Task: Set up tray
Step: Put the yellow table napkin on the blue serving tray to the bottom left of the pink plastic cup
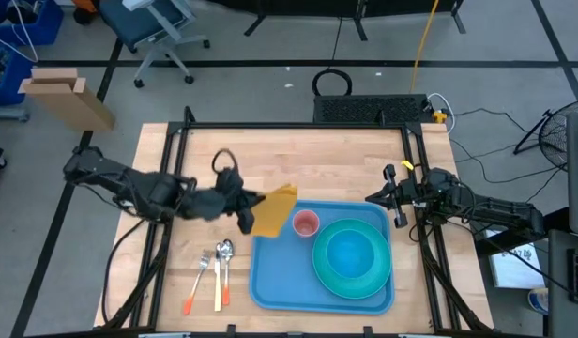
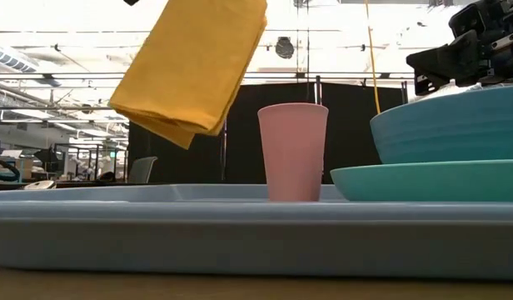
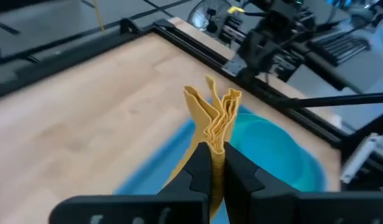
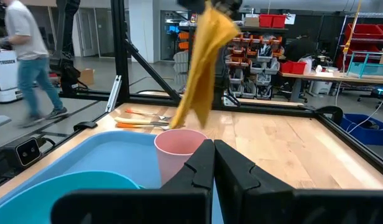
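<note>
Where the light wooden table (image 1: 298, 164) stands inside its black frame, a grey floor with cables, an office chair (image 1: 153, 28) and a cardboard box (image 1: 68, 94) surrounds it; the right wrist view adds shelving with red bins (image 4: 275, 20) and a walking person (image 4: 30, 59). On the table's near right part lies the tray (image 1: 270, 282), a large flat blue rectangle with rounded corners and a low raised rim, carrying a teal plate (image 1: 324, 279), a blue bowl (image 1: 350, 253) and a pink cup (image 1: 306, 223). Beside the tray's left edge lie cutlery pieces (image 1: 214, 272). Left tool (image 1: 244, 214), clamped on a folded yellow napkin (image 1: 275, 208), hangs above the tray's far left corner. Right tool (image 1: 383, 200), fingers together and empty, sits at the tray's far right corner.
</note>
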Action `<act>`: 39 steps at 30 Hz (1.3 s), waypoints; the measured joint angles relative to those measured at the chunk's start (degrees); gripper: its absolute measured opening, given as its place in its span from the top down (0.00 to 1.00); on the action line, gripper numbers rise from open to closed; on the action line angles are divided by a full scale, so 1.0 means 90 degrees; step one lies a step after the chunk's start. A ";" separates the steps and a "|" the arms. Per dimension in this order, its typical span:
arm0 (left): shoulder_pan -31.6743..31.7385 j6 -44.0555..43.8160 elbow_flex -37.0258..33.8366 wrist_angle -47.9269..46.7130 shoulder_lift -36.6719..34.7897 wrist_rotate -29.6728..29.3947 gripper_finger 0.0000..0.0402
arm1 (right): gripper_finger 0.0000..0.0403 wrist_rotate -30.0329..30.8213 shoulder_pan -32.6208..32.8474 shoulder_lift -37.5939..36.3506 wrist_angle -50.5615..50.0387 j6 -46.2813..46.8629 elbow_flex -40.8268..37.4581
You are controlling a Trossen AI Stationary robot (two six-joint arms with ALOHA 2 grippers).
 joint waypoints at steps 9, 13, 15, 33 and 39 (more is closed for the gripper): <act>-0.1145 -0.1259 -0.0272 0.1302 0.0855 -0.0731 0.96 | 1.00 -0.0020 0.0000 0.0000 0.0207 0.0043 0.0000; -0.1442 -0.1495 -0.0306 0.2178 0.1492 -0.0931 0.96 | 1.00 -0.0023 0.0000 0.0000 0.0256 0.0139 0.0000; -0.1542 -0.1587 -0.0306 0.2578 0.1727 -0.0994 0.96 | 1.00 -0.0059 0.0000 0.0000 0.0266 0.0255 0.0000; -0.2397 -0.3923 -0.0308 0.1436 0.2519 -0.2106 0.96 | 1.00 -0.0357 0.0012 -0.0002 0.0331 0.0609 0.0000; -0.2287 -0.4597 -0.0308 0.0431 0.2770 -0.1812 0.96 | 1.00 -0.0355 0.0012 -0.0002 0.0320 0.0615 0.0000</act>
